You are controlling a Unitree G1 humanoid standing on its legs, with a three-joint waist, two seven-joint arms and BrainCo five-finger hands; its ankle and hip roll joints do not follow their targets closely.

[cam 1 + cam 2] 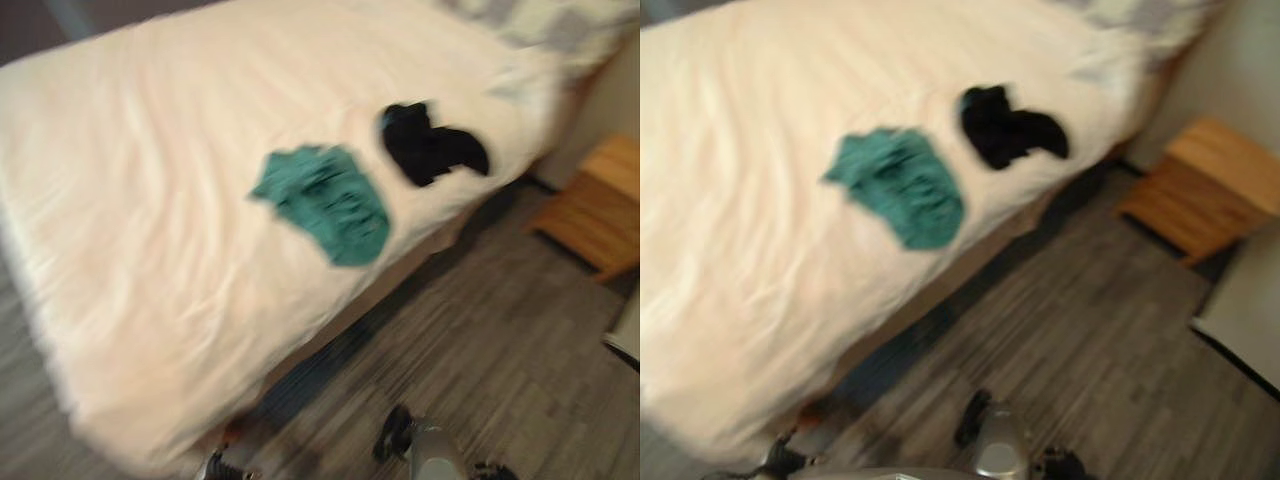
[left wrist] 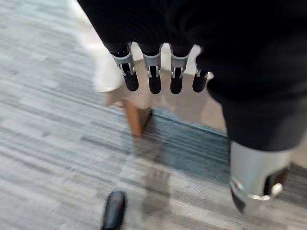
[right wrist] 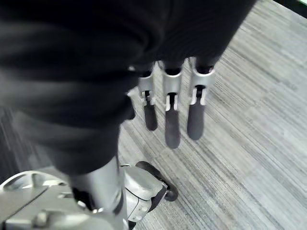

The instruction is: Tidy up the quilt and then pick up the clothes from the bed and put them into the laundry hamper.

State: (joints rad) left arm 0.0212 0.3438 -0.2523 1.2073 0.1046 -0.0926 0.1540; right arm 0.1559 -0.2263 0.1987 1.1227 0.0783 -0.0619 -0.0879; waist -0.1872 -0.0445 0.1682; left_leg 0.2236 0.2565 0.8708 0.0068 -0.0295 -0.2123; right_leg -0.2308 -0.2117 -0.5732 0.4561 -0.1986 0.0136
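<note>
Both hands hang empty over the floor, left hand [image 2: 153,72] and right hand [image 3: 168,110] fingers straight. Teal garment [image 1: 325,200] lies on the quilt [image 1: 150,200], black garment [image 1: 432,145] at its two o'clock. Next probably reaching for clothes.

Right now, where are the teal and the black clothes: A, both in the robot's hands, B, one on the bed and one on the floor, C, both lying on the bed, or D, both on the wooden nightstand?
C: the teal garment and the black garment lie side by side on the white quilt, near the bed's edge.
</note>
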